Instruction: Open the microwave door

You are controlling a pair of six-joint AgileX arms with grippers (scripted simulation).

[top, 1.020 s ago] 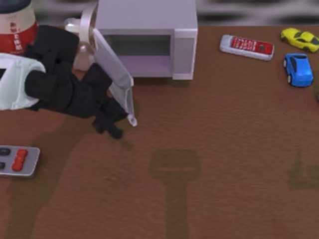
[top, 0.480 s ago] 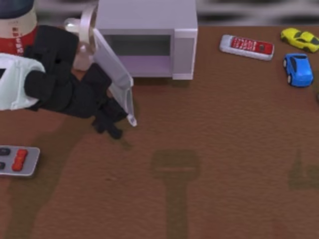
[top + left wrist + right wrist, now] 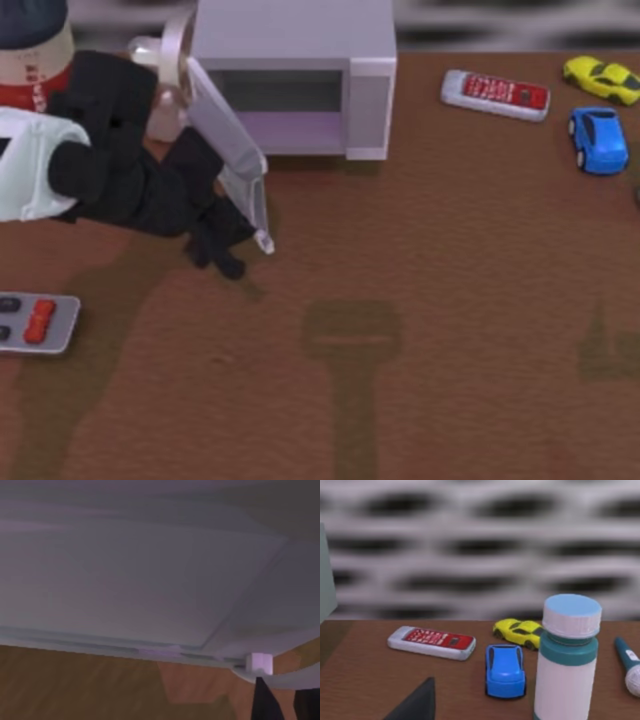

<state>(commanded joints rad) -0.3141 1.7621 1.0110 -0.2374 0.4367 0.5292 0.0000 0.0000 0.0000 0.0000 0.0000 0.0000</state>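
The light grey microwave stands at the back of the table, its lilac interior exposed. The microwave door is swung out to the left, its free edge pointing toward the table's front. My left gripper is at that edge, shut on the white bar handle. In the left wrist view the door fills the picture, and dark fingers straddle the curved handle. My right arm is outside the top view; only one dark finger shows in its wrist view.
At the back right lie a red-and-white phone, a yellow toy car and a blue toy car. A grey remote sits at the left edge. A red-labelled bottle stands back left. A blue-capped bottle is near the right gripper.
The left arm has stayed essentially in place with the handle; the door's angle has barely changed.
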